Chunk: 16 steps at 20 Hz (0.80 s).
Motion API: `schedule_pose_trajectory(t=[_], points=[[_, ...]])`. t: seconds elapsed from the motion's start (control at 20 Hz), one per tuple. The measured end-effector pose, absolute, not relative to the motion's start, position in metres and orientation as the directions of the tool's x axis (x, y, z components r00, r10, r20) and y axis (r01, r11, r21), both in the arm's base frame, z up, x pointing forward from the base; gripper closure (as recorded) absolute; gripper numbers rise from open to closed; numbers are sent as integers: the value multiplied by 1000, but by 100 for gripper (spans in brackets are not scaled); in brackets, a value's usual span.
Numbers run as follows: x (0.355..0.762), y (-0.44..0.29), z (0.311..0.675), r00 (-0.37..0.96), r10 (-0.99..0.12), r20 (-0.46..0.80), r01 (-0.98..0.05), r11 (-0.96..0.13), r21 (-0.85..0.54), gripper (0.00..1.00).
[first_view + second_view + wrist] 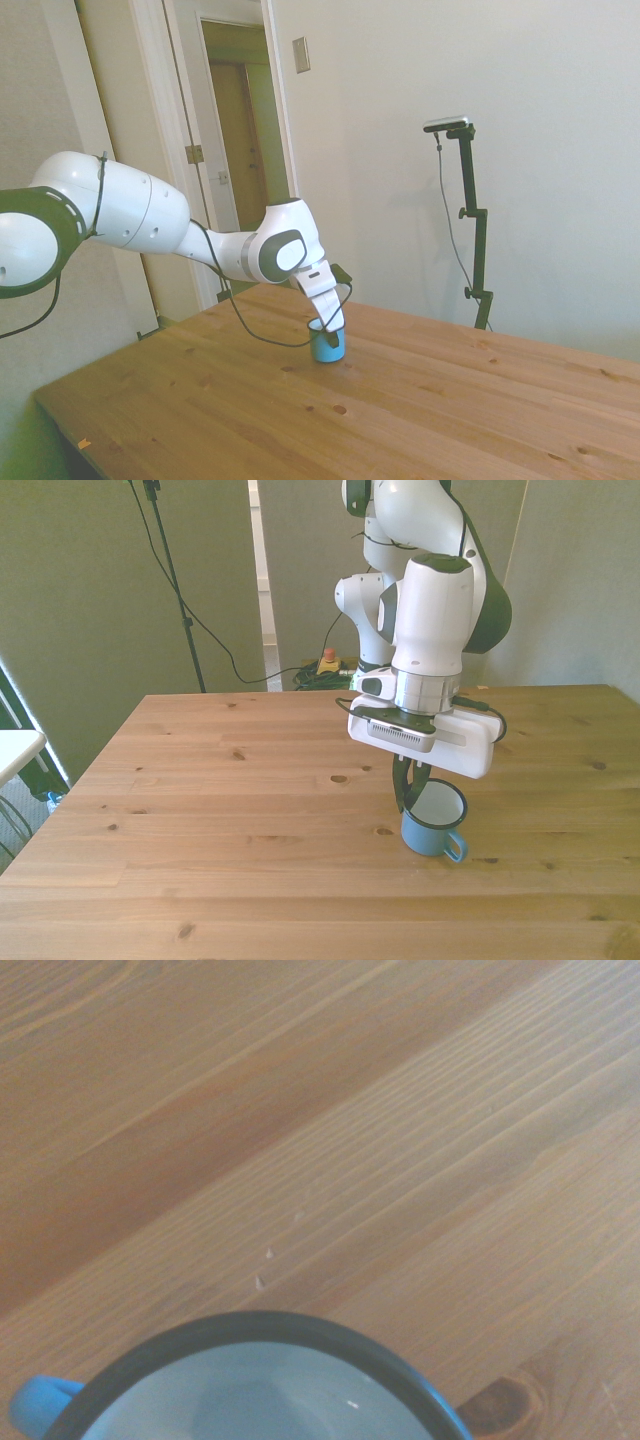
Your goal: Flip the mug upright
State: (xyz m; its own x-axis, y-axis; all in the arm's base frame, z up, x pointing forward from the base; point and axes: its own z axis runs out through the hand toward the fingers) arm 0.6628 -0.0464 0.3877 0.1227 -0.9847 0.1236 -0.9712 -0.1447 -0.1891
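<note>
The mug [436,826] is light blue with a dark rim and a small blue handle [456,849]. It stands on the wooden table [250,820] with its opening up, toward the front view's right. My gripper [405,792] comes down from above, its dark fingers pinched close together on the mug's rim, on the side toward the front view's left. The side view shows the mug [326,346] under the gripper [326,327], near the table's middle. Up close in the wrist view are the mug's rim and pale inside [262,1392].
The table's far edge [300,695] lies behind the arm. A red and yellow object [327,663] sits on the floor beyond it. A knot in the wood [339,778] marks the board just past the mug.
</note>
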Motion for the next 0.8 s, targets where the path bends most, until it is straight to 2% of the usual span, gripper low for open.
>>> schedule_pose_trajectory(t=[0.05,0.8], points=[[662,-46,386,122,-985,123,-972,-144,-187,0],[661,-43,384,121,-985,124,-973,-142,-182,0]])
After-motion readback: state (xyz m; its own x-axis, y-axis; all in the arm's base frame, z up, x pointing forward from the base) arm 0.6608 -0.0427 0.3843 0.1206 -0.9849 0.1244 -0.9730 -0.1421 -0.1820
